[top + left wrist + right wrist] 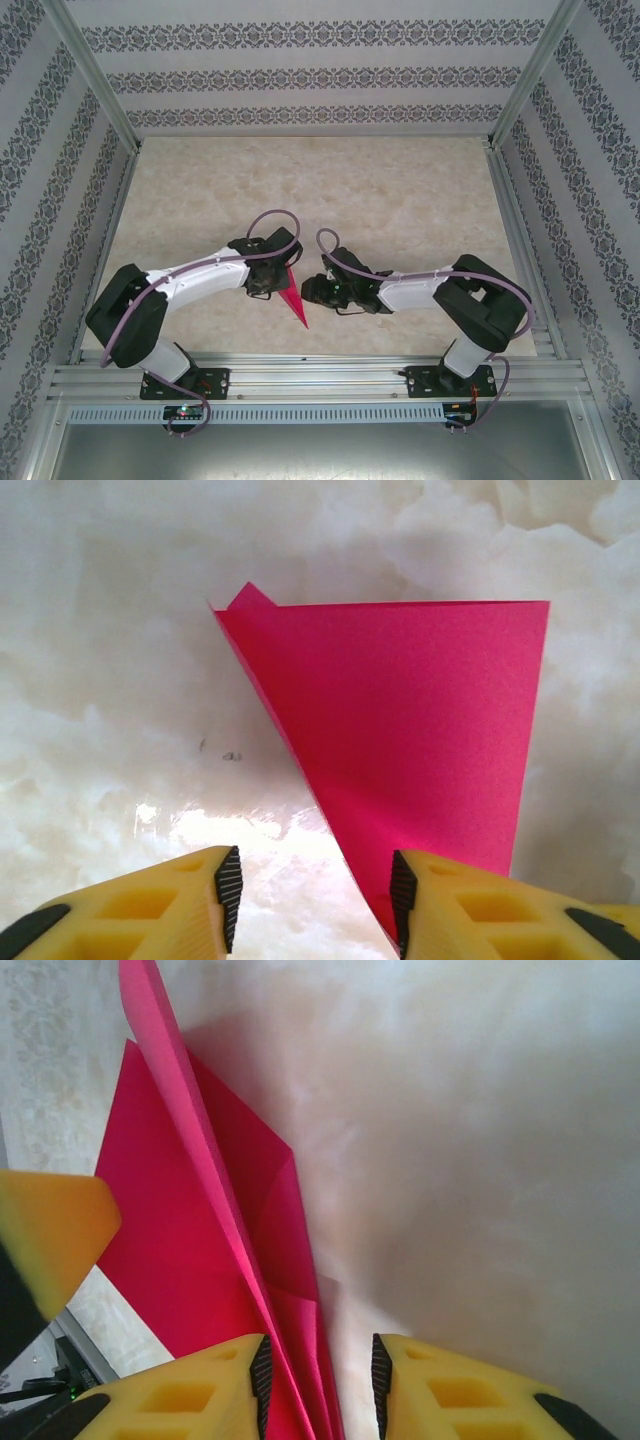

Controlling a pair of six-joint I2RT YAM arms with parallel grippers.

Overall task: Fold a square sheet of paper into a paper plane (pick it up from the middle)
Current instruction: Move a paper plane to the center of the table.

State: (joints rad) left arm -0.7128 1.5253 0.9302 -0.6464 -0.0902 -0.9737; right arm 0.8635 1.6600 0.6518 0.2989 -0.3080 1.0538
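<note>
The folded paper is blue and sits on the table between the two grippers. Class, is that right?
No. The folded paper is magenta-pink, not blue, as the top external view shows. It does sit on the table between the left gripper and the right gripper.

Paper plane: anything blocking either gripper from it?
Nothing visible stands in the way. The paper plane runs up through the gap of the right gripper, whose jaws stand apart. In the left wrist view its lower tip sits against one pad of the left gripper, also apart.
</note>
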